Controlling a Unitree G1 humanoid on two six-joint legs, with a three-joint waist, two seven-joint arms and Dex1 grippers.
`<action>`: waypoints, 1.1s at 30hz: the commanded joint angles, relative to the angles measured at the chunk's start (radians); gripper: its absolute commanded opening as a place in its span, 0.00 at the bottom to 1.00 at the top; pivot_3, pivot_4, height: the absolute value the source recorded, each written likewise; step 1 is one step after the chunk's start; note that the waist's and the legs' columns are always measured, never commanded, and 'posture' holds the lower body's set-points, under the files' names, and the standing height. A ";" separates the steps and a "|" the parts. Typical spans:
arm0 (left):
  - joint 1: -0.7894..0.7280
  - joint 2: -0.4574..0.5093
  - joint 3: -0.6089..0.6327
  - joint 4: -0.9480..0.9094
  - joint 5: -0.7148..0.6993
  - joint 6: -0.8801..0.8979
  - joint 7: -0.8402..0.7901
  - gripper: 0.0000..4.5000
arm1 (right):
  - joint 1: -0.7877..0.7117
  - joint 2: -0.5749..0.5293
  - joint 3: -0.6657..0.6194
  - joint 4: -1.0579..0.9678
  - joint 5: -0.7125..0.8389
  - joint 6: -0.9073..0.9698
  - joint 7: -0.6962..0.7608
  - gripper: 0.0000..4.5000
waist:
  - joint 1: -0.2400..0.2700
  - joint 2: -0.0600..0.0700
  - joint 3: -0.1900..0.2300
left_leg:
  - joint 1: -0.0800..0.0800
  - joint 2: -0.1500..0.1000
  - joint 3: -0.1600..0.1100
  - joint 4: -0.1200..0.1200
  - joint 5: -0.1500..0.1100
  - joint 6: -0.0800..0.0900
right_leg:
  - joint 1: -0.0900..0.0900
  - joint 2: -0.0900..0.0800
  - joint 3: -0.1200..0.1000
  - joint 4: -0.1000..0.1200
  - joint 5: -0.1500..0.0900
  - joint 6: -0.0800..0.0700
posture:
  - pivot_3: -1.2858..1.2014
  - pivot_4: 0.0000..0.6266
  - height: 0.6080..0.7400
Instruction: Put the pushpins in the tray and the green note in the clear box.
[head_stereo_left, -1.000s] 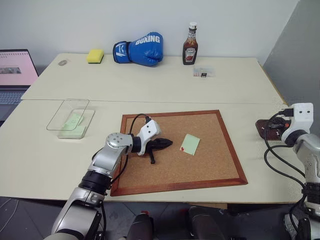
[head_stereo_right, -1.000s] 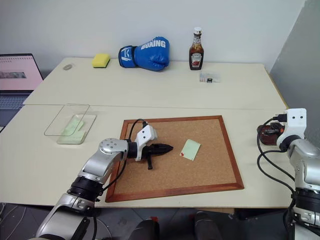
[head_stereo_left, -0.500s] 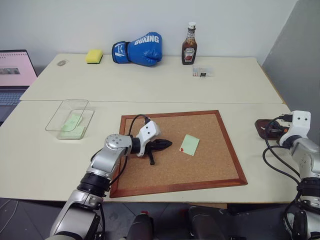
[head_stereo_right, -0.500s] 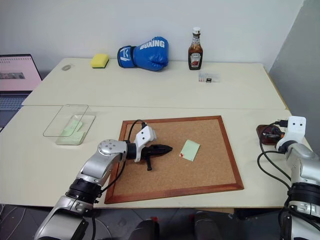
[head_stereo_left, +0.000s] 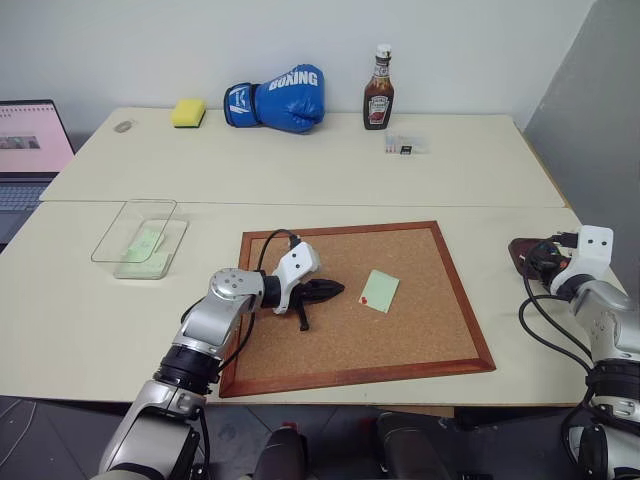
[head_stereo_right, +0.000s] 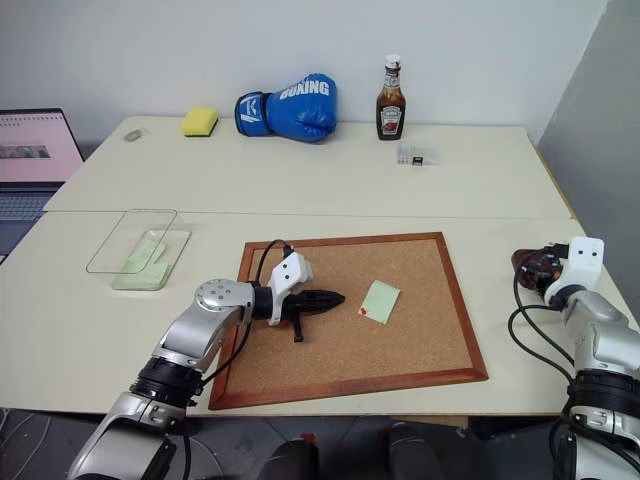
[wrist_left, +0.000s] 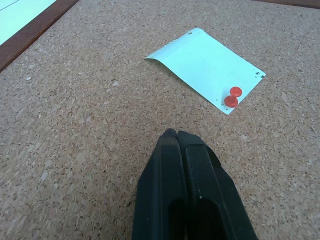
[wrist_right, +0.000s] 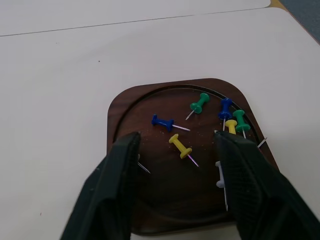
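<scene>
The pale green note (head_stereo_left: 380, 289) lies on the corkboard, held at one corner by a red pushpin (wrist_left: 232, 97). My left gripper (wrist_left: 172, 134) is shut and empty, resting on the cork a short way left of the note and pointing at it. At the table's right edge sits the dark brown tray (wrist_right: 150, 95). It holds several pushpins, among them a blue one (wrist_right: 162, 122), a yellow one (wrist_right: 180, 146) and a green one (wrist_right: 200, 104). My right gripper (wrist_right: 176, 137) hovers open just over the tray with nothing between its fingers. The clear box (head_stereo_left: 128, 240) stands at the left.
The wood-framed corkboard (head_stereo_left: 350, 228) fills the table's middle front. Another green note (head_stereo_left: 147, 243) lies inside the clear box. Along the back are a yellow sponge (head_stereo_left: 190, 112), a blue boxing glove (head_stereo_left: 278, 98), a sauce bottle (head_stereo_left: 379, 90) and a tiny clear case (head_stereo_left: 407, 145). A laptop (head_stereo_left: 30, 140) stands far left.
My right hand has sunk a little over the tray. The left arm, the note and the red pushpin have stayed where they were.
</scene>
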 joint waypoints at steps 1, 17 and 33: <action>0.001 0.003 -0.015 0.010 0.008 0.003 -0.007 0.00 | 0.010 -0.024 -0.042 -0.105 0.009 -0.051 0.001 0.77 | 0.000 0.000 0.000 | 0.000 0.000 0.000 0.000 0.000 0.000 | 0.000 0.000 0.000 0.000 0.000 0.000 | 0.52 0.24 1.00; -0.018 -0.014 -0.022 0.043 0.011 -0.018 -0.010 0.00 | 0.019 -0.065 0.046 -0.387 0.106 -0.053 0.216 0.99 | 0.001 0.000 0.000 | 0.000 0.000 0.000 0.000 0.000 0.000 | 0.000 0.000 0.000 0.000 0.000 0.000 | 0.52 0.24 1.00; -0.003 -0.003 -0.014 0.034 0.006 -0.016 -0.011 0.00 | 0.107 -0.016 0.514 -0.666 0.118 -0.014 0.510 0.99 | 0.003 0.000 0.000 | 0.000 0.000 -0.001 0.001 0.000 0.000 | 0.000 0.000 -0.001 0.000 0.000 0.000 | 0.52 0.24 1.00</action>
